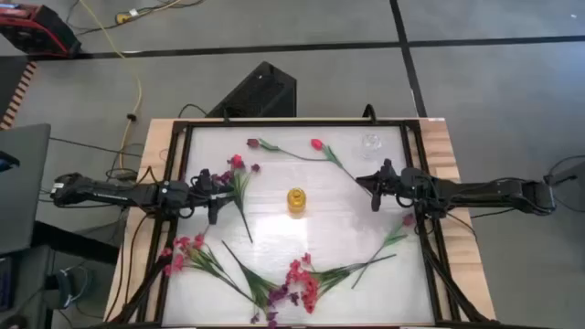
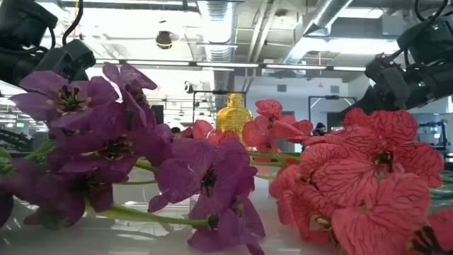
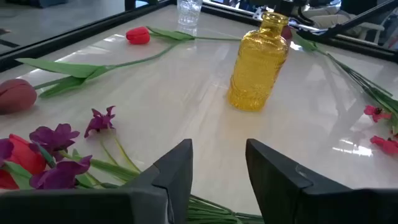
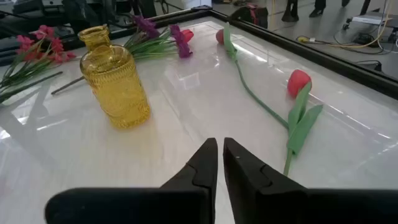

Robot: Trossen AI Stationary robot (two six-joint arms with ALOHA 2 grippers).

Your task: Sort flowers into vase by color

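A yellow glass vase (image 1: pixel 296 200) stands upright mid-table, also seen in the left wrist view (image 3: pixel 256 62) and the right wrist view (image 4: pixel 115 78). Flowers lie flat on the white top. Two red tulips (image 1: pixel 316 144) lie at the far side, and a purple and red sprig (image 1: pixel 239 169) lies left of the vase. Red-pink and purple sprigs (image 1: pixel 297 283) lie near the front edge. My left gripper (image 3: pixel 217 168) is open just left of the vase, over the sprig's green stems, with nothing between its fingers. My right gripper (image 4: pixel 220 155) is shut and holds nothing, to the right of the vase.
A clear glass vase (image 1: pixel 371 143) stands at the far right. A black frame (image 1: pixel 178 183) rims the table. More pink sprigs lie at the near left (image 1: pixel 183 251) and right (image 1: pixel 407 221). Bare white surface surrounds the yellow vase.
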